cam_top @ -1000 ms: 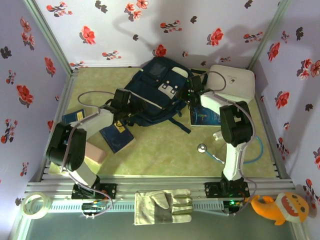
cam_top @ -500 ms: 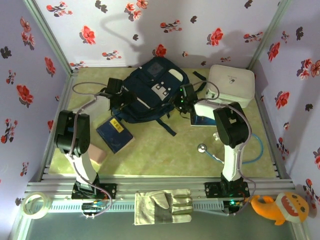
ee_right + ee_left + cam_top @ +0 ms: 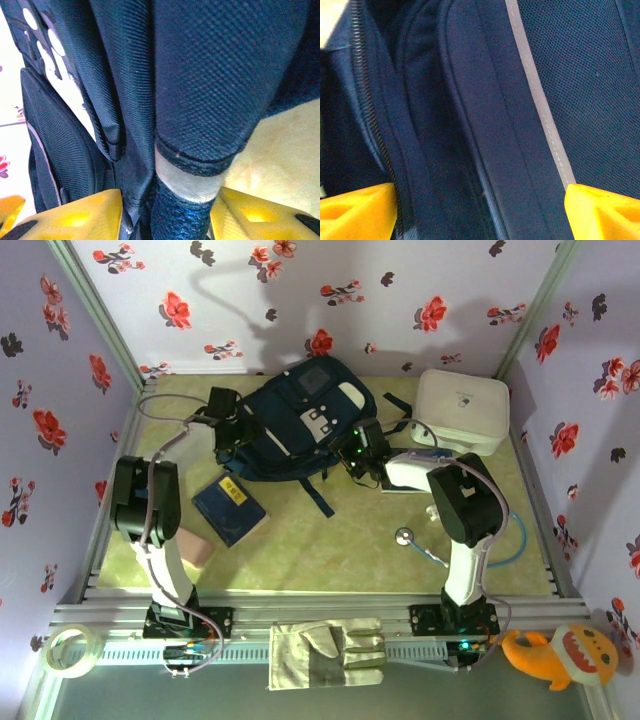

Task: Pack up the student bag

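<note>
Student bag, a large navy-blue fabric backpack with white stripes (image 3: 300, 415), lies by the far edge of the yellow-green table (image 3: 330, 530), between my hands: left gripper (image 3: 238, 432) spread wide against its left flank, right gripper (image 3: 167, 215) narrowed around its dark strap (image 3: 180, 222), both equally near.

A robot test booth: flower-papered walls (image 3: 400, 270) rise around a green-topped table (image 3: 330, 540), with aluminium rails (image 3: 300, 608) along its near edge.
</note>
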Motion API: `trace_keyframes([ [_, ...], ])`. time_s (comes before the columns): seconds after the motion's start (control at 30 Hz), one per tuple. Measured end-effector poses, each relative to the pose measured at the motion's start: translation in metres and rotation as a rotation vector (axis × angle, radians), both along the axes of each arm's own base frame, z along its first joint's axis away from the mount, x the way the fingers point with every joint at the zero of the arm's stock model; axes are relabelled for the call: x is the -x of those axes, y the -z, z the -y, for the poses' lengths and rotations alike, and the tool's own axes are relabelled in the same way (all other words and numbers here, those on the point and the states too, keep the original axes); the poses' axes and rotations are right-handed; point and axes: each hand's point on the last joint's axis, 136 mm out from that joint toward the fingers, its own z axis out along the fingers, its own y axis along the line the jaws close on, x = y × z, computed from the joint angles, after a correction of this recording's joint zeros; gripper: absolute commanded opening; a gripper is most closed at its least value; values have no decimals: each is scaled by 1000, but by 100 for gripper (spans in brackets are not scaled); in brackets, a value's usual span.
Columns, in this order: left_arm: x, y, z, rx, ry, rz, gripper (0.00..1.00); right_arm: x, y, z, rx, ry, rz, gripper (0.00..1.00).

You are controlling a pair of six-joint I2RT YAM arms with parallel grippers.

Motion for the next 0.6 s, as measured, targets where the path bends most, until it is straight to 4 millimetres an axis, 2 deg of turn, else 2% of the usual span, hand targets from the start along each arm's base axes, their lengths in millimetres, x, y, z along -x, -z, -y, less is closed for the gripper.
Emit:
trace_keyframes([
  [0.1, 14, -10, -4, 1, -2, 11, 86, 0, 3, -2, -15, 3, -13, 43],
  [0.23, 33, -23, -10, 2, -6, 30, 85, 2, 17, -4, -18, 3, -51, 37],
  [0.4, 55, -32, -11, 4, 4, 40, 80, 0, 24, -8, -30, -1, -64, 19],
  [0.47, 63, -34, -4, 5, 24, 46, 79, -2, 20, -10, -36, -7, -50, 12],
  [0.6, 85, -40, 28, 5, 125, 70, 76, -4, 12, -13, -36, -21, -24, 6],
])
